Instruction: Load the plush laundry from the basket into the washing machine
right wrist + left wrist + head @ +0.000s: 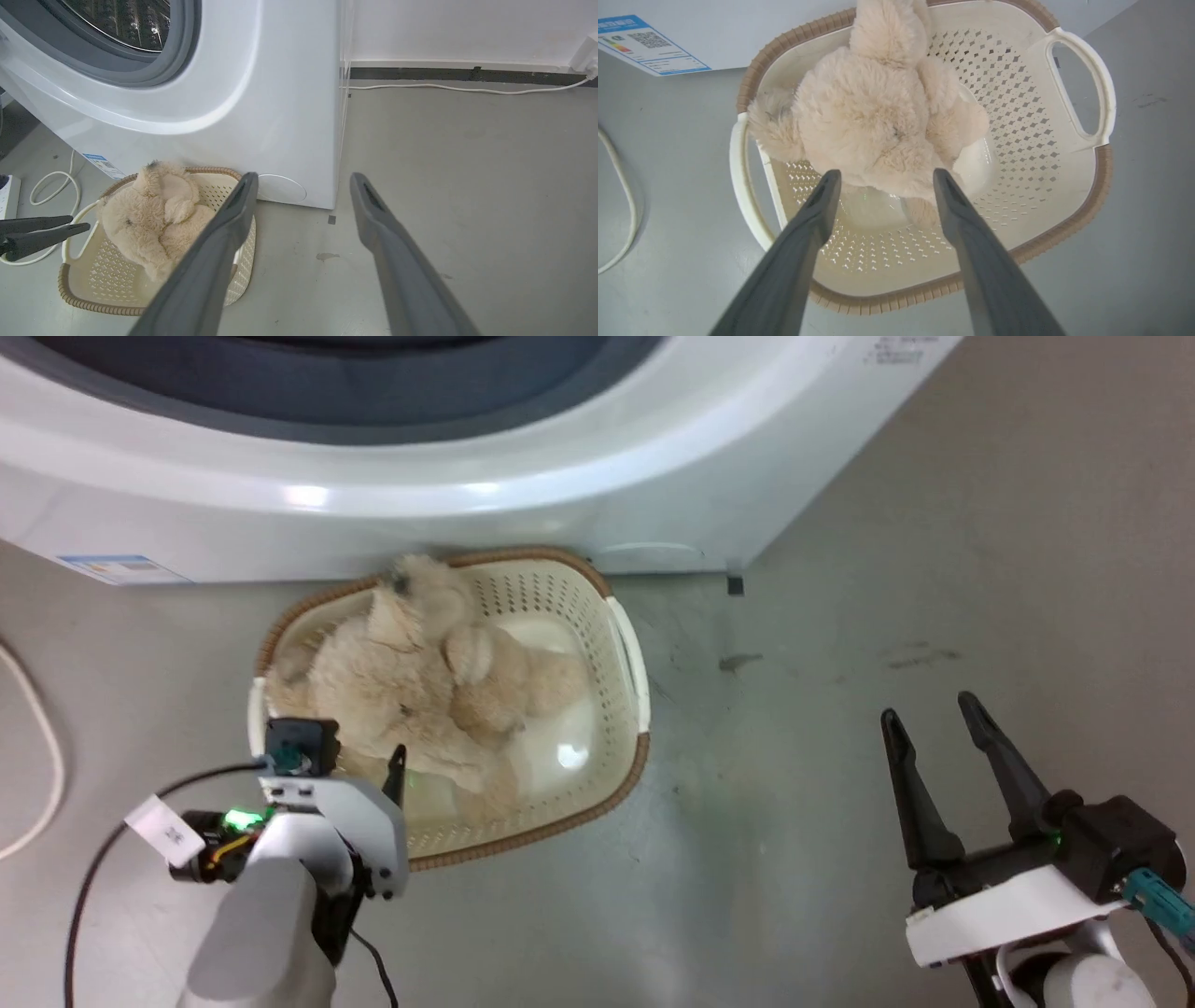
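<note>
Left gripper [882, 175] hangs spread over the bear [873, 112] in the basket [887, 303], right gripper [303, 179] also spread; washer [280, 93] loading is all ahead.

There is one teddy bear [420, 681], one basket [607, 709] with two white handles [1105, 88], and one washing machine [467, 476] carrying one blue-edged label [644, 44]. Two end effectors are counted, the left end effector [882, 173] and the right end effector [926, 705], each with two dark fingers [397, 261]. Two white cables lie on the floor [840, 569]: one wall cable [444, 88] and one looped cable [631, 210].
</note>
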You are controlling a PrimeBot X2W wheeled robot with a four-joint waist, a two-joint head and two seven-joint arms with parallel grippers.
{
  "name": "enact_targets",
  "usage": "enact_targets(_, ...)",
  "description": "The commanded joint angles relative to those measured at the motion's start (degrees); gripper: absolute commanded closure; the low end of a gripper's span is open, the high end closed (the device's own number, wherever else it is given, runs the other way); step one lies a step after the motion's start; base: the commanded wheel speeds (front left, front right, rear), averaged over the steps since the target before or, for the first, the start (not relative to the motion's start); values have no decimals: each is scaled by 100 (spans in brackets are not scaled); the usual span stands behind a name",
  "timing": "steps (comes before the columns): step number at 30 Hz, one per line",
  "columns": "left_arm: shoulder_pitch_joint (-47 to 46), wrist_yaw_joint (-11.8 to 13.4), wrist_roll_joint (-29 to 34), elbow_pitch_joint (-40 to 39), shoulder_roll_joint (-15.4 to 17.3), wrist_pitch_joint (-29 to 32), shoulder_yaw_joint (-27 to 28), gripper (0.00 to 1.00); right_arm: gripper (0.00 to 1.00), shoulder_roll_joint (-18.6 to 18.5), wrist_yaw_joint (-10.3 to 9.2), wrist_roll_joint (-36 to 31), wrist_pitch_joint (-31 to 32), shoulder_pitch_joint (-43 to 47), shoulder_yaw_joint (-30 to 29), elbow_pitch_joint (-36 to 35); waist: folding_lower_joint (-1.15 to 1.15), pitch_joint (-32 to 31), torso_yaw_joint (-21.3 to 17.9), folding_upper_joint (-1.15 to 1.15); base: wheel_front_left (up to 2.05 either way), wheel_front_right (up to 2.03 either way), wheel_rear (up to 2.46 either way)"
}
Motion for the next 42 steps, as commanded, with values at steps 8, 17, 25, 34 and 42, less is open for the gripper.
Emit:
enact_targets(8, -663, 78, -187, 645, 210, 205, -45, 0, 0, 16, 2, 144, -150, -245, 35, -44, -1, 589, -346, 0, 0, 0, 0)
enact_targets(17, -1246, 205, -368, 1189, 369, 295, -66, 0, 0, 18, 3, 290, -257, -340, 206, -83, -1, 1103, -548, 0, 0, 0, 0)
enact_targets(25, -1742, 84, -621, 1590, 436, 96, -45, 0, 0, 19, 3, 443, -352, -408, 361, -33, -1, 1541, -712, 0, 0, 0, 0)
enact_targets(34, -2170, 14, -814, 2107, 527, -234, -111, 76, 0, 21, 3, 583, -460, -513, 479, 59, -1, 1957, -858, 0, 0, 0, 0)
enact_targets(42, -2296, -36, -981, 2615, 559, -525, -195, 100, 0, 22, 3, 610, -555, -597, 456, 233, -1, 1947, -890, 0, 0, 0, 0)
